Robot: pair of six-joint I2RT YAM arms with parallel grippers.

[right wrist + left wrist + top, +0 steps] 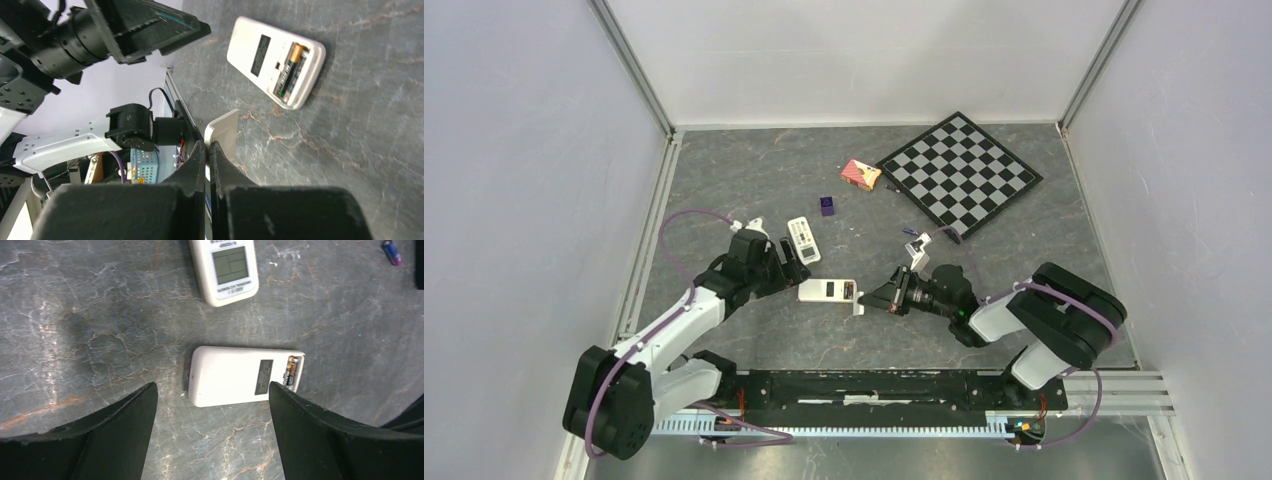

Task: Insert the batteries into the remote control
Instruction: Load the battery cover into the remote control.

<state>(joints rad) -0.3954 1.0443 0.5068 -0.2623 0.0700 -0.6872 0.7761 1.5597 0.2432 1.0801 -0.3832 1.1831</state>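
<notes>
The remote control lies back up between the two arms, its shell pale cream and its battery bay open at the right end. At least one dark battery with a gold end lies in the bay, also seen in the left wrist view. My left gripper is open and empty, hovering over the remote. My right gripper is shut on the thin white battery cover, held near the table just short of the remote. A loose purple-blue battery lies further off.
A second white remote lies face up with its display showing, just behind the left gripper. A small purple block, a red patterned box and a chessboard lie at the back.
</notes>
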